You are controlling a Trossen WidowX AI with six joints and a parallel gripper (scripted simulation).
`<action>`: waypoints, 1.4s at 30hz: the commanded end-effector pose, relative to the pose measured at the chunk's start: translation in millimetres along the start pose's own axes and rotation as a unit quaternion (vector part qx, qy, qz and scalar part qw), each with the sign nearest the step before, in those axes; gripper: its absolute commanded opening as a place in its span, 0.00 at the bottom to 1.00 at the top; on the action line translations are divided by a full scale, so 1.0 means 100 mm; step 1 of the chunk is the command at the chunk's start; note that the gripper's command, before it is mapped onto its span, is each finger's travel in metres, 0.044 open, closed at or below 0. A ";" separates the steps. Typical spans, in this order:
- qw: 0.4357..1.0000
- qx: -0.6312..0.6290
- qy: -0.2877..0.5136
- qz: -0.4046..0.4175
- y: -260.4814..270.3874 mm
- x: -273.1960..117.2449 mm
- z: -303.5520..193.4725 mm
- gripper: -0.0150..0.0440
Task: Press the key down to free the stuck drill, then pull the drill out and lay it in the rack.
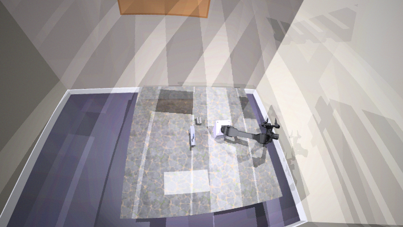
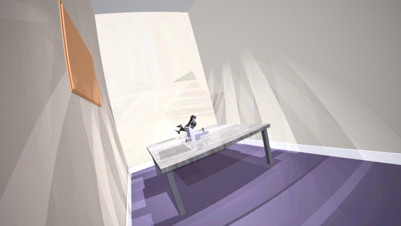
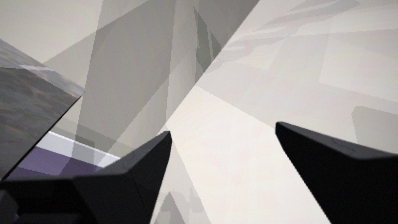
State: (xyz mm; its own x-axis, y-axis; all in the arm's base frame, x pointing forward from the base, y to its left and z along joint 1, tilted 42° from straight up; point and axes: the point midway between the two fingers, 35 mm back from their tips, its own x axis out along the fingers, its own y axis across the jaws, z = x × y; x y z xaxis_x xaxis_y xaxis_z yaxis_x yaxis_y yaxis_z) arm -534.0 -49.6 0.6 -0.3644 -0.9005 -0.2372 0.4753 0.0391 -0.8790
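My gripper (image 1: 271,121) (image 2: 176,129) (image 3: 221,131) is open and empty, raised off the side of the table, far from the small objects. A long pale lavender block (image 1: 192,142) lies near the middle of the table, with a small blue part (image 2: 203,129) on or beside it. A small grey block (image 1: 198,121) (image 2: 188,139) sits near one end of it. Which of these are drill, key and rack is too small to tell.
A white block (image 1: 218,124) stands at the arm's base on the stone-patterned table (image 1: 159,159) (image 2: 237,133). Walls surround the table, and an orange panel (image 1: 164,7) (image 2: 80,62) hangs on one. Striped shadows cross the surfaces.
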 end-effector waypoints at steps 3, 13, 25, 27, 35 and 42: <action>1.000 0.000 0.000 0.000 0.00 0.00 0.00 0.80; 1.000 0.020 0.023 -0.005 -0.09 -0.18 -0.05 0.35; 0.976 0.142 0.157 -0.054 -0.53 -1.34 -0.19 0.25; 0.968 0.157 0.181 -0.070 -0.60 -1.62 -0.20 0.25; 0.925 0.216 0.278 -0.143 -0.83 -2.81 -0.08 0.25; 0.871 0.261 0.358 -0.214 -0.93 -3.81 0.23 0.25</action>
State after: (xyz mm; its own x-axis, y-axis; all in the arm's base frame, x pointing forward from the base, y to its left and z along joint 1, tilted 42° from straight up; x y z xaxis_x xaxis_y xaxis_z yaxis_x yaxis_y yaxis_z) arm -449.2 247.3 160.8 -0.8773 -0.3762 -0.2981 0.4686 -0.5371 -0.7014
